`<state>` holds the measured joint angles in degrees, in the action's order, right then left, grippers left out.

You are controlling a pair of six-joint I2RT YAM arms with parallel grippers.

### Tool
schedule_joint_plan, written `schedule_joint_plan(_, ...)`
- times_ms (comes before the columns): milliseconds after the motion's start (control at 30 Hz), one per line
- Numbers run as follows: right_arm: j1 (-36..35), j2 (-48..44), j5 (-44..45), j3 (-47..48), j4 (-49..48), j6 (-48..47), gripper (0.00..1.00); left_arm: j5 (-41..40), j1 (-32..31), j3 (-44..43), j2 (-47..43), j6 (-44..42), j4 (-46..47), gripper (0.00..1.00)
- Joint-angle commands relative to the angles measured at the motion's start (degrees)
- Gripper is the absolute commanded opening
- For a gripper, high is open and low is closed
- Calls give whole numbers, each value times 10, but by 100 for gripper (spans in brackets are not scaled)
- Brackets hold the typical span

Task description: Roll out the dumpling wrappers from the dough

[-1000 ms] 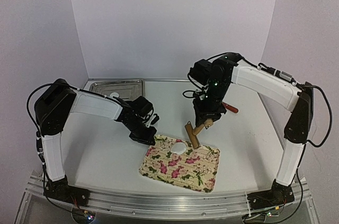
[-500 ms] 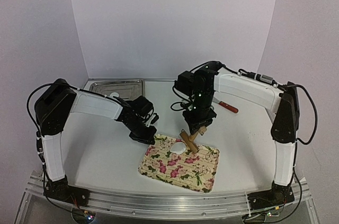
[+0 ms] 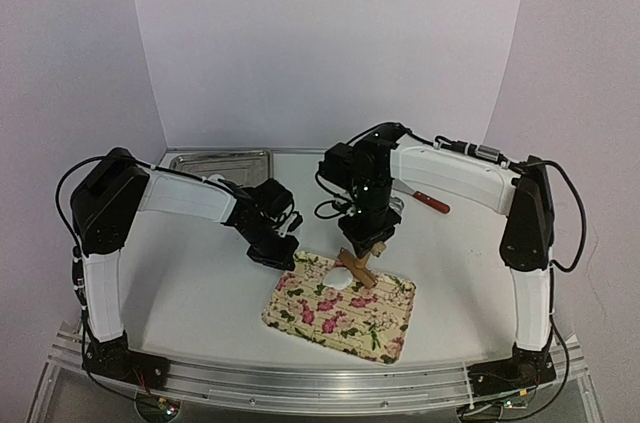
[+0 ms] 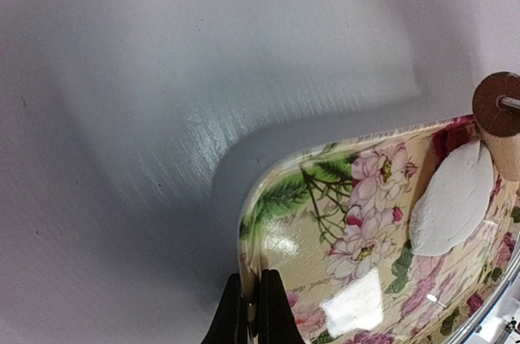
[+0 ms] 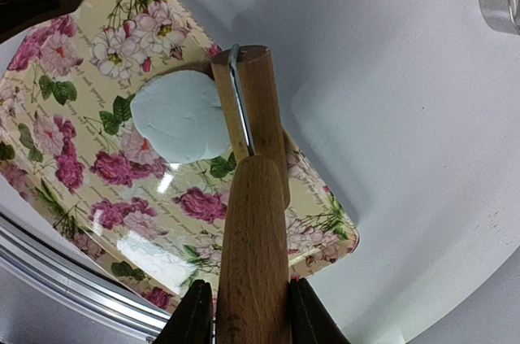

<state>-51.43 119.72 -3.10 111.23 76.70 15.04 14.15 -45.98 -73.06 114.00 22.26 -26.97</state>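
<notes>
Just one dumpling wrapper (image 5: 180, 116) is in play here. It's a soft, matte white disc of dough lying flat on the floral tray (image 3: 380, 328), up toward its far-left corner. It's pretty much round and a bit uneven at the edge, so it has no real long axis and doesn't point anywhere in particular.

The tray is a glossy rounded rectangle, cream with pink roses and green leaves. Faint cursive print runs between the flowers, too small to read. The tray sits skewed on the smooth white table (image 3: 200, 293).

The right gripper (image 5: 250, 311) has its fingers clamped on either side of the handle of the rolling pin (image 5: 252, 116). The pin is smooth light wood with a thin metal rod running along it. Its roller sits right against the wrapper's edge, and from the top camera it lies diagonally, far-left to near-right.

The left gripper (image 4: 252, 311) has its jaws pinched all the way together on the tray's rim at the far-left corner.

At the back left there's a shiny rectangular metal tray (image 3: 220, 161). A red-handled tool (image 3: 432, 203) lies on the table behind the right arm.
</notes>
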Motion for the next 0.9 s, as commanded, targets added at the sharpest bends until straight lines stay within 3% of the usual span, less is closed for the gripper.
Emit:
schedule_joint_plan(0,-23,24,-25,38,11,-19,0,-14,0,-25,3,-14,-1,0)
schedule_joint_plan(367,-52,15,-51,60,11,-4,0,-9,0,-6,-9,0,13,0)
schedule_joint_plan(667,-56,-3,58,154,109,93,0,-5,0,3,-18,5,19,0)
schedule_joint_plan(867,-55,1,3,170,118,112,0,-2,0,4,-17,3,20,0)
